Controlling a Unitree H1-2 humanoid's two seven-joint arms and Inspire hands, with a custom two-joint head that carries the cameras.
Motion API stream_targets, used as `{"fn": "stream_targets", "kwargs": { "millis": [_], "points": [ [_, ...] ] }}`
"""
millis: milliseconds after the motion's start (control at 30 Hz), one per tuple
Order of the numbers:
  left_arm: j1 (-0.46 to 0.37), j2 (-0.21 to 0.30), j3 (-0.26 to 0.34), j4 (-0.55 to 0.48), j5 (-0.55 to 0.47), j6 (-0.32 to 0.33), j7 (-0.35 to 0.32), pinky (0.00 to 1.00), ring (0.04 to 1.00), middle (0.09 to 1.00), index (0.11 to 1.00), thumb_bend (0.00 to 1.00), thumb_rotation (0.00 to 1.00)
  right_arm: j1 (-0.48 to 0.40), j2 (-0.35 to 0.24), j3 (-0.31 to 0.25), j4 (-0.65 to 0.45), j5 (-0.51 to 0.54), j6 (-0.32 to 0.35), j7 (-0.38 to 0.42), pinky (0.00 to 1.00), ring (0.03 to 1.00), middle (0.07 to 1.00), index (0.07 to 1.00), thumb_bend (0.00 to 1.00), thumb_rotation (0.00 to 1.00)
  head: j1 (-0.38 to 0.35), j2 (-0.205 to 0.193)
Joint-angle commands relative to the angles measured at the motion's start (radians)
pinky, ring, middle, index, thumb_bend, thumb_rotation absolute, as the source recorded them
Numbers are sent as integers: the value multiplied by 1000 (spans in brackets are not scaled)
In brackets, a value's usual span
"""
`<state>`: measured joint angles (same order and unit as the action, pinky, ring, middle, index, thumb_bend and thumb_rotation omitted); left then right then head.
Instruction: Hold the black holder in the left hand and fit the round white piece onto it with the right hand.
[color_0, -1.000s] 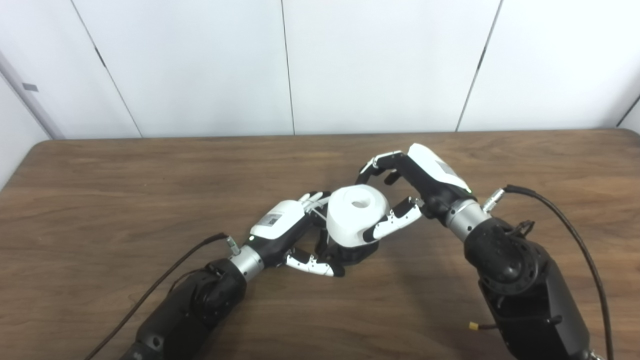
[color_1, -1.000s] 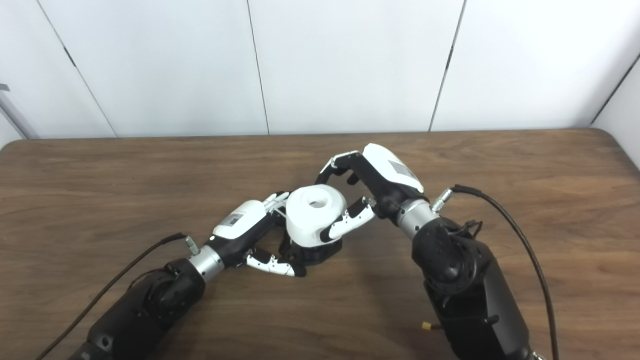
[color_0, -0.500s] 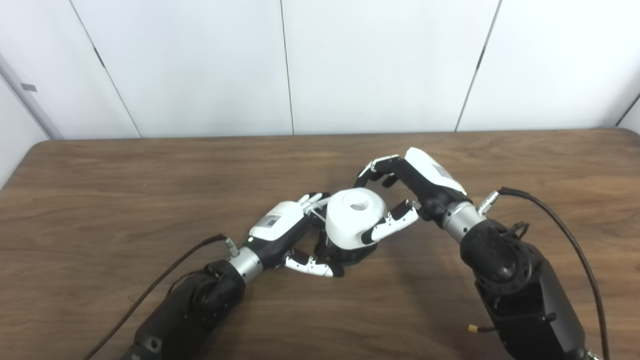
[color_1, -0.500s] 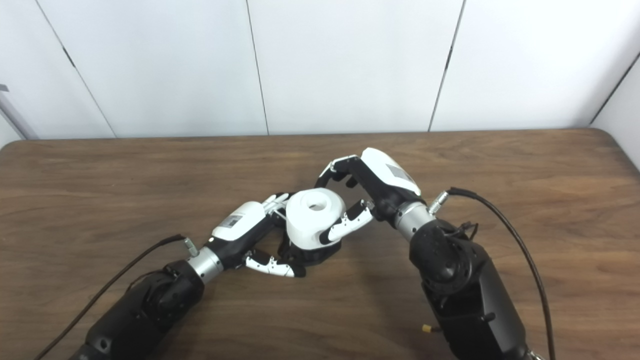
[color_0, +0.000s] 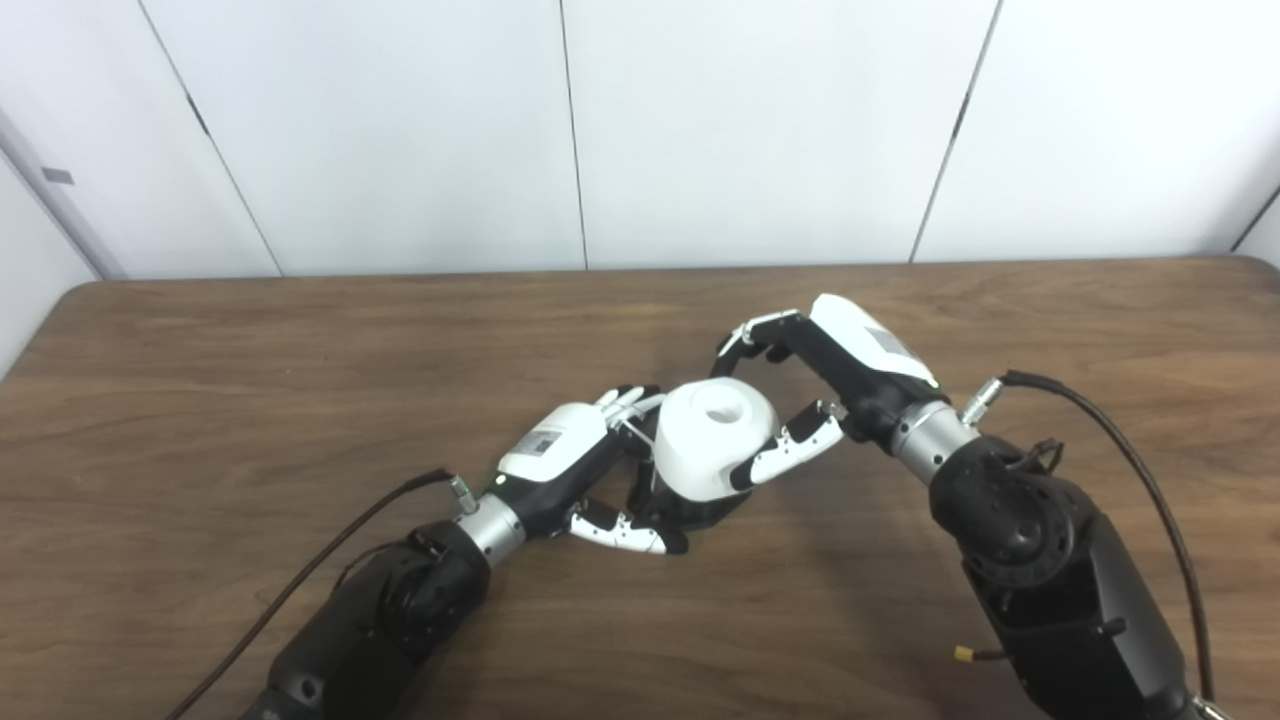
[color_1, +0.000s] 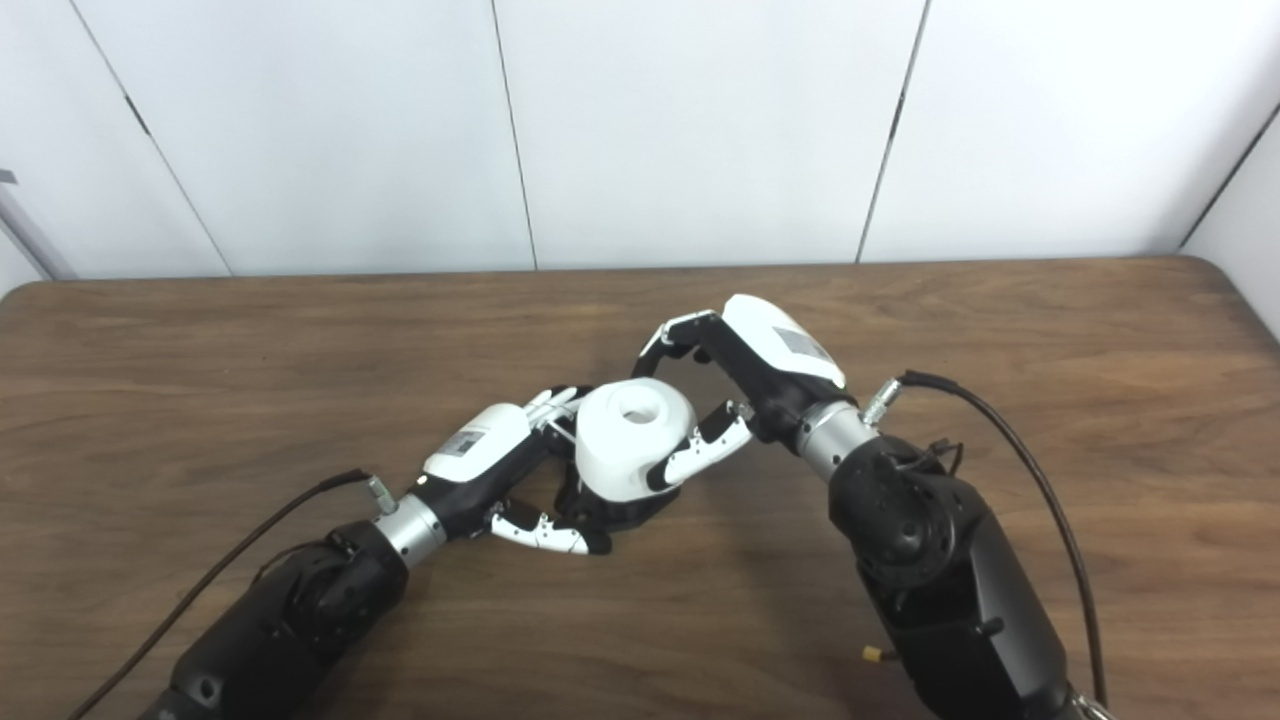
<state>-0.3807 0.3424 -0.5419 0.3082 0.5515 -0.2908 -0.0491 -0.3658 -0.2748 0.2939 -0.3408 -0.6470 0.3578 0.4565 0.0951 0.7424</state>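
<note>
On the left of my screen, the left hand (color_0: 565, 455) lay low over the wooden table (color_0: 200, 380), its fingers curled around the black holder (color_0: 700, 510). Only the holder's lower rim showed, dark under the white part, so I could not see how firm that grip was, but the hand was plainly closed on it.

In the middle, the round white piece (color_0: 712, 438) sat on top of the holder, its central hole facing up. Against the picture from a second earlier it stood a little lower and a touch further right, with less black showing beneath it. I took that to mean the piece had been pressed further down onto the holder. Whether it had seated fully I could not tell, as the joint was hidden by the fingers.

To the right, the right hand (color_0: 830, 375) held the white piece, with its thumb along the near side and its fingers arched over the far edge. The fingers looked loosely curved; contact at the back was out of my sight. Its wrist had dropped a little over the last second and then come partway back up.

My judgement was that the fit was nearly done, and the next move called for a gentle release without tilting the piece.
</note>
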Motion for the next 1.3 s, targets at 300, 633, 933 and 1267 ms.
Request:
{"fn": "stream_targets", "kwargs": {
  "millis": [300,633,933,1267],
  "points": [
    [44,23,-34,29,52,44,-99,1000,1000,958,482,524,68,-47,-46,35,-21,18,-86,19,818,780,747,479,524,136,2,7],
    [38,18,-38,33,57,46,-106,1000,1000,959,483,524,69,-49,-49,54,-36,6,-107,16,812,776,745,479,524,137,1,5],
    [41,19,-33,31,53,46,-102,1000,1000,957,483,524,67,-58,-68,61,-56,-36,-90,61,775,821,886,924,902,254,0,4],
    [40,18,-32,37,51,42,-102,1000,1000,959,484,524,68,-50,-61,44,-56,-35,-97,46,769,851,906,986,937,279,1,3]
  ]
}}
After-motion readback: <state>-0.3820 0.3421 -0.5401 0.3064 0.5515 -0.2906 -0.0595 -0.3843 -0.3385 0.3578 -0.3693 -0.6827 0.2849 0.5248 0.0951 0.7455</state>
